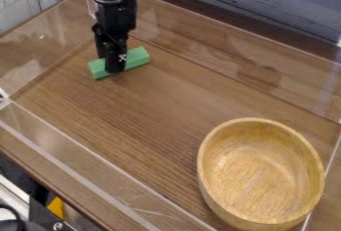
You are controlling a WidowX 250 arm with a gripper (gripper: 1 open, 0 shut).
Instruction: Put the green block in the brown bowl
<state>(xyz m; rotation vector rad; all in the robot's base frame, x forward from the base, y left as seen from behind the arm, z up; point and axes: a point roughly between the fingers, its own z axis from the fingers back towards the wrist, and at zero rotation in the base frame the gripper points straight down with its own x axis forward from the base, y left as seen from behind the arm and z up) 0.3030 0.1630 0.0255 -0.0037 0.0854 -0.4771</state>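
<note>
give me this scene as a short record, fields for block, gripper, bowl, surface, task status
block: green block, lying flat on the table at the far left
gripper: black gripper, closed, fingertips down at the block; firm grip unclear
bowl: brown bowl, near right, upright, nothing in it
surface: brown wooden table
task status: block not yet in the bowl

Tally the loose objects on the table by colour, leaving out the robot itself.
Green: 1, the block
Light brown: 1, the bowl
Total: 2
</note>
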